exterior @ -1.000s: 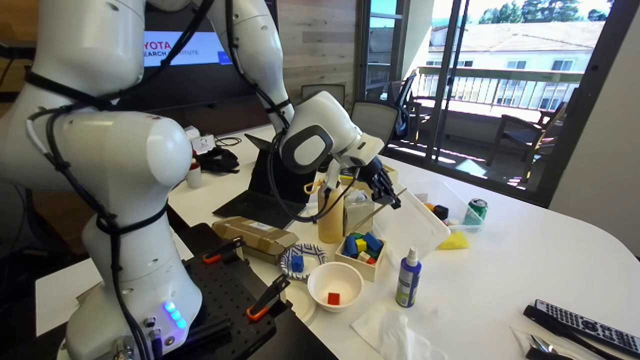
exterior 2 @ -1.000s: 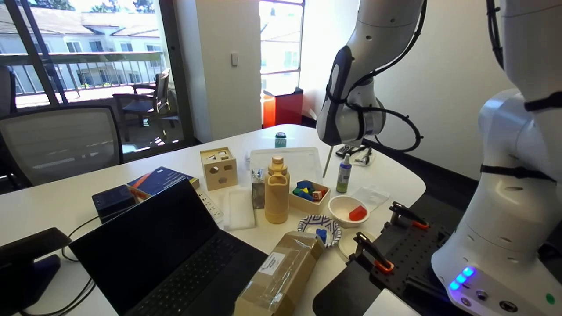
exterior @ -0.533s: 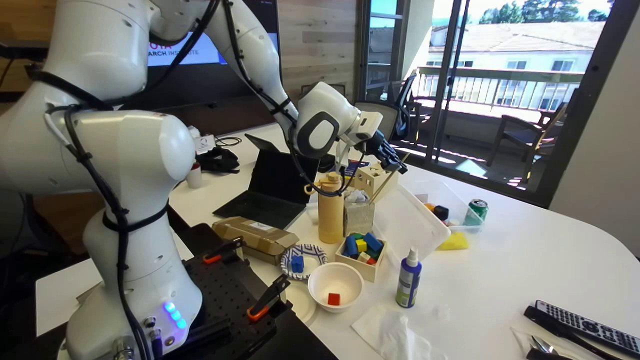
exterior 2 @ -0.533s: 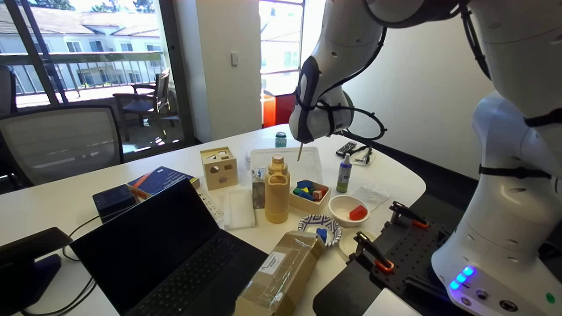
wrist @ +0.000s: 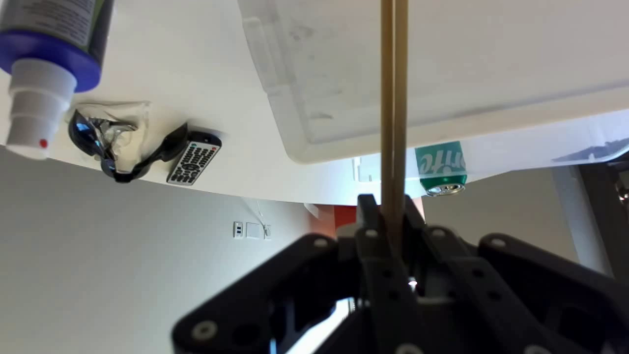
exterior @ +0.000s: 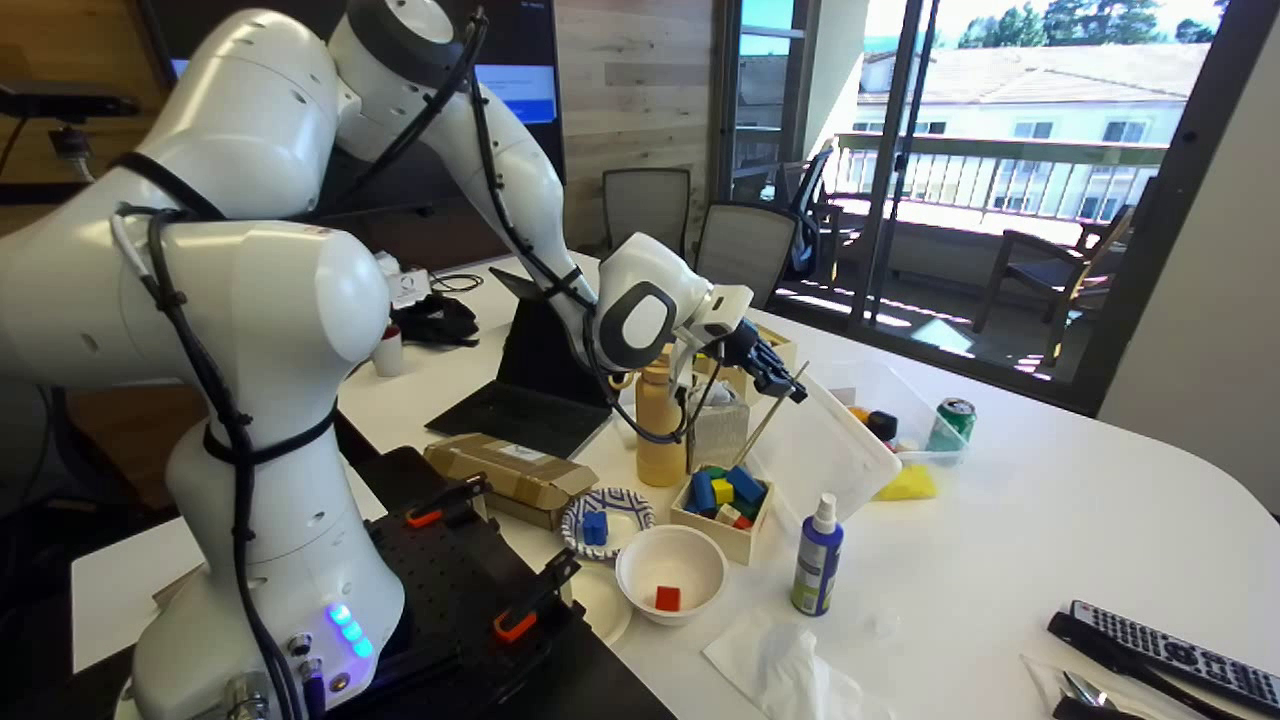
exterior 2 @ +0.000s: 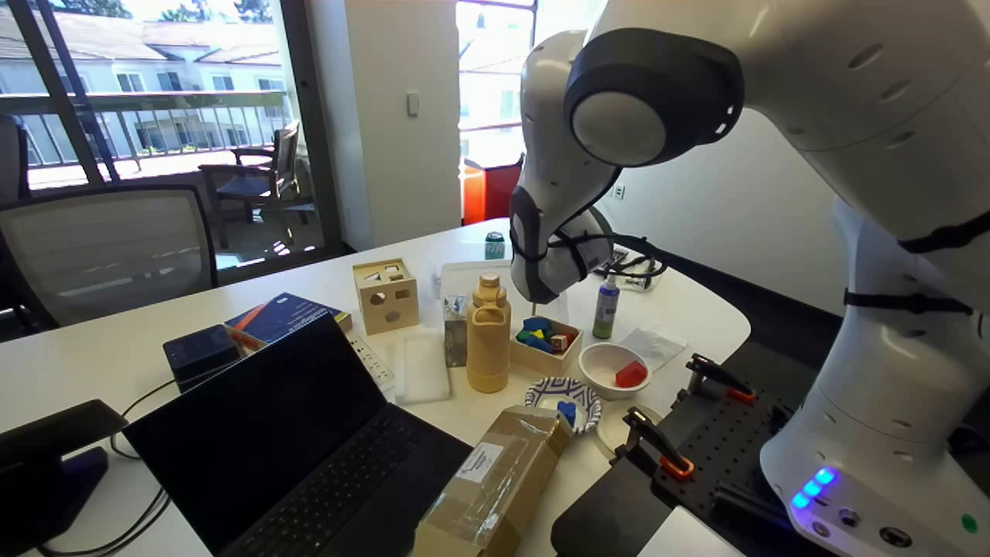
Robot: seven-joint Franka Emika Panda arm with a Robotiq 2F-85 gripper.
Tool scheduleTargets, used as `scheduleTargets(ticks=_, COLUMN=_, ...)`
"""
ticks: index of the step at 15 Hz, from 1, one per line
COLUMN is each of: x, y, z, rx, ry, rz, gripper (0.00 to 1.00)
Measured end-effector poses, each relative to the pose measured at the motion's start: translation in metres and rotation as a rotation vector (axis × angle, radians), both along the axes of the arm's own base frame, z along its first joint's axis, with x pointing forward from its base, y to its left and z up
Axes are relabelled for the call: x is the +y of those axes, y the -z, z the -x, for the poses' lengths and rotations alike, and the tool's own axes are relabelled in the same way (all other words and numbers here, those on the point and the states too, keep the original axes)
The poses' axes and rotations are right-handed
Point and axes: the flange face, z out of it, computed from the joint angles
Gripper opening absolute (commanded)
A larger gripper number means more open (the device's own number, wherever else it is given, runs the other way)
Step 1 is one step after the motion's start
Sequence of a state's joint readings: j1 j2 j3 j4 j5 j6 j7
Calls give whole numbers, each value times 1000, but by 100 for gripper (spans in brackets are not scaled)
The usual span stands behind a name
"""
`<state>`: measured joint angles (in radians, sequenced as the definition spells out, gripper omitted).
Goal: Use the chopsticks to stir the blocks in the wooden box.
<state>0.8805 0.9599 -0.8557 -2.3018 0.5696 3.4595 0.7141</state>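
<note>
The tool [wrist: 391, 211] is pinching two chopsticks [wrist: 400, 108], its jaws standing nearly together with only the wood between them. In an exterior view, taking the wooden box [exterior: 725, 541] as the dial's centre and twelve as straight up, the pair is slanting in from one o'clock; whether the tips are touching anything, I cannot tell. The blocks [exterior: 745, 485] are lying heaped inside the box, which is resting on the bench [exterior: 1000, 520]. Because the tool is gripping these thin lengths well above their tips, the pair is running a risk of twisting loose if a tip catches on the rim or wedges among packed blocks. Too hard a sweep could be sending a block over the low wall, or shoving the box towards the bowl [exterior: 690, 548] at seven o'clock or the flask [exterior: 660, 460] at eleven. Counting, one box is holding at least two blue blocks, one yellow and one green, with red and pale ones half hidden; one red block [exterior: 667, 598] is sitting in the one bowl, one blue piece [exterior: 594, 527] on the one plate [exterior: 628, 518] at nine, and one spray bottle [exterior: 817, 568] is standing at four.
</note>
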Motion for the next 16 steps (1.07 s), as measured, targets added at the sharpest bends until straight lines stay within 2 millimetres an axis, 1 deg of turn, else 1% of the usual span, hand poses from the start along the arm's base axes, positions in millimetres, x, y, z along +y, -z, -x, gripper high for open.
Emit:
scheduleTargets(ticks=2, x=-3, y=25, z=6, rx=26, ry=14, rz=9, gripper=3)
scheduleTargets(ticks=3, x=-5, y=34, z=8, rx=36, ry=21, rz=15, gripper=3)
scheduleTargets(ticks=4, x=-9, y=40, z=9, rx=38, ry=31, rz=21, gripper=3)
scheduleTargets(ticks=10, x=-28, y=67, z=20, rx=76, ry=63, rz=52, gripper=3)
scheduleTargets(ticks=13, x=-29, y=80, z=26, rx=106, ry=60, rz=44, gripper=3)
scheduleTargets(ticks=16, x=-26, y=84, z=26, rx=126, ry=42, rz=32, gripper=3)
